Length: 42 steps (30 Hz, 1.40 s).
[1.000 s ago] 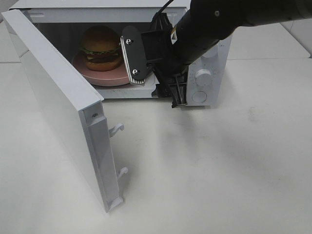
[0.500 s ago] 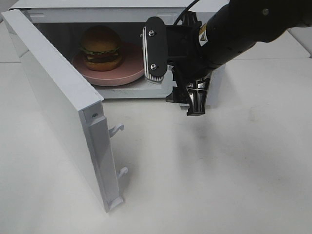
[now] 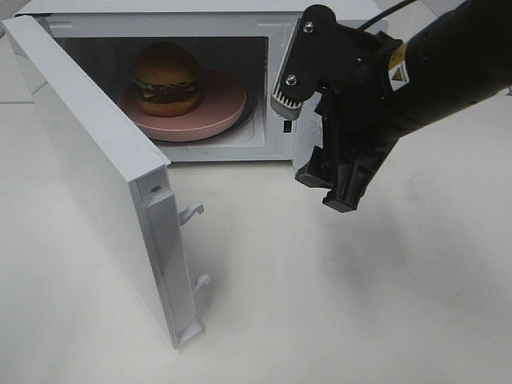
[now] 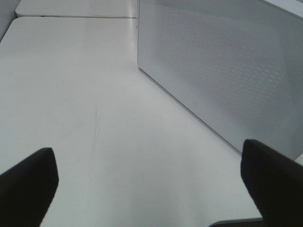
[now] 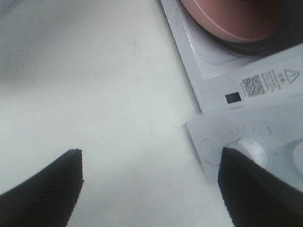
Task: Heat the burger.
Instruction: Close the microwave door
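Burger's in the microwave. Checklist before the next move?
1. Burger on plate inside microwave: ok.
2. Plate clear of the door swing: ok, it sits within the cavity.
3. Right gripper outside the cavity, open, empty: ok.
4. Left gripper open, empty, beside the door's outer face: ok.
5. Door shut: not ok, wide open.
6. Knob setting: cannot tell.
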### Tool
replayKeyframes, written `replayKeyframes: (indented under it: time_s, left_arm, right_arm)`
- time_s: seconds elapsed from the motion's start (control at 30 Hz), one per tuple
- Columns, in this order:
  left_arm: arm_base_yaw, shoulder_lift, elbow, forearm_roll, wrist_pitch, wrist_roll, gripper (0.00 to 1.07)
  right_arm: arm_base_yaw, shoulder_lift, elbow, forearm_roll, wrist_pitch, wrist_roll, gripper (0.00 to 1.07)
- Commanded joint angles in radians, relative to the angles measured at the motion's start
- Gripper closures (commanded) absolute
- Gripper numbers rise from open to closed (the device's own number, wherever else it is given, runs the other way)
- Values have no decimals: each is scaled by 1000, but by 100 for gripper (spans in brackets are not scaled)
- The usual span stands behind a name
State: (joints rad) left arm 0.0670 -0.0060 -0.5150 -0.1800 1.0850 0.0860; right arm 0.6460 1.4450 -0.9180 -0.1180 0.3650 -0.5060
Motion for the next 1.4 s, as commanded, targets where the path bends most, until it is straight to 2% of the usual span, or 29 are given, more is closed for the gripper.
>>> replayKeyframes:
  time_s: [0.03, 0.3, 0.5, 0.87, 1.23, 1.4]
  left_arm:
    - [2, -15, 0, -1, -13, -5, 9]
    - [2, -15, 0, -1, -13, -5, 9]
    - [2, -15, 0, -1, -13, -5, 9]
    - [2, -15, 0, -1, -13, -5, 9]
    - [2, -15, 0, -1, -13, -5, 9]
    - [2, -15, 0, -1, -13, -5, 9]
  right_arm:
    - [-5, -61, 48, -4, 50, 160, 32]
    - [-5, -161, 106, -4, 186, 426, 32]
    - [-5, -235, 128, -2, 312, 506, 32]
    - [-5, -368, 134, 7, 550, 549, 32]
    - [-5, -531, 134, -2, 675, 555, 32]
    - [-5, -657, 186, -3, 695, 563, 32]
